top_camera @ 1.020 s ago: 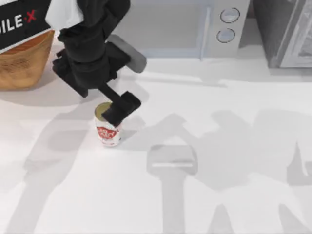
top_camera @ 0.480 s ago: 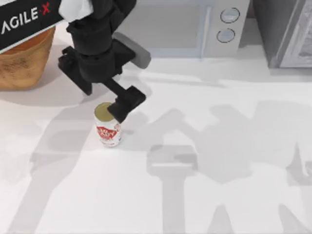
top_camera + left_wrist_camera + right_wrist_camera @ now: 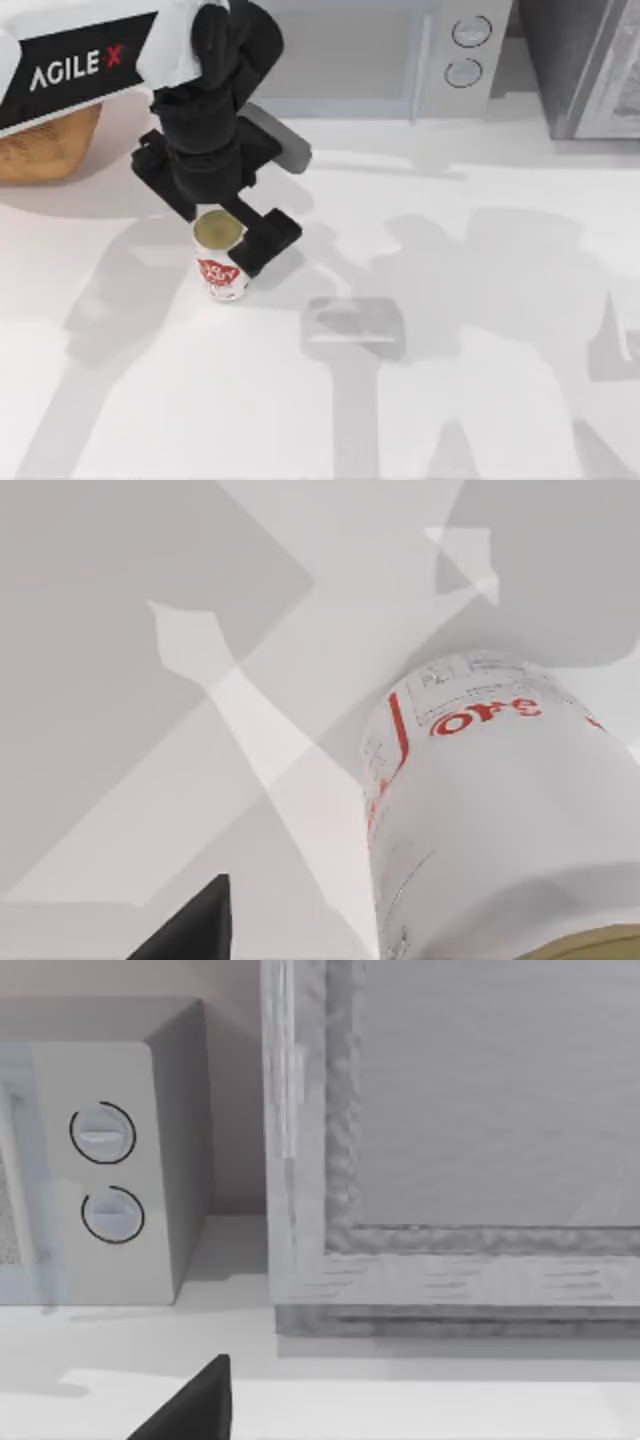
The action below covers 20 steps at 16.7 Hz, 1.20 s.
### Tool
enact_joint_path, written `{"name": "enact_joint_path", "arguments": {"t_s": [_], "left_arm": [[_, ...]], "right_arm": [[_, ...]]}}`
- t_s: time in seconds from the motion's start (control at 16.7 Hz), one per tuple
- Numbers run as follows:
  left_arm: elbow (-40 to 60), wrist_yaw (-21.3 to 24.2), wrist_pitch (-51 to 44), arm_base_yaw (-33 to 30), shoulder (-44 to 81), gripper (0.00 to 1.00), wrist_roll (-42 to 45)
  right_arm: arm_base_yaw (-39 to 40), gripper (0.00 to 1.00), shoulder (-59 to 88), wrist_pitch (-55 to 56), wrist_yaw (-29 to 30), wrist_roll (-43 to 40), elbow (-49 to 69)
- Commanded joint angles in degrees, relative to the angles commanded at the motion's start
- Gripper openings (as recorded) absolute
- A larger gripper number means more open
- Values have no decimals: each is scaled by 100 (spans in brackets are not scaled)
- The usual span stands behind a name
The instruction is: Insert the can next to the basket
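Top view: table (image 3: 480, 400) fills the frame, microwave (image 3: 400, 55) upper centre, basket (image 3: 45, 150) upper left, half under left arm. Left gripper (image 3: 232, 232) sits centre-left over the can (image 3: 222, 262), jaws spread either side of its gold top, one finger (image 3: 265, 240) touching the can's right side; can't tell if it's gripping. Can stands upright, well apart from basket. Right wrist view faces the microwave (image 3: 100, 1160)

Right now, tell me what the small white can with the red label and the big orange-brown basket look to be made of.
Small white can with the red label: seemingly metal, judging by its dull gold top, with a smooth printed white wrap. Big orange-brown basket: apparently woven wicker, matte with a fine weave texture on its wall. The left gripper sits at the can's top.
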Motion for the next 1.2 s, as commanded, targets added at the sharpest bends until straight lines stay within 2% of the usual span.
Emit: {"name": "enact_joint_path", "arguments": {"t_s": [0.36,1.14,1.2], "left_arm": [[-260,0,313,1,69,100,2],[-260,0,313,1,69,2,2],[-260,0,313,1,69,0,2]], "right_arm": [[0,100,0,0,0,0,0],[0,100,0,0,0,0,0],[0,100,0,0,0,0,0]]}}
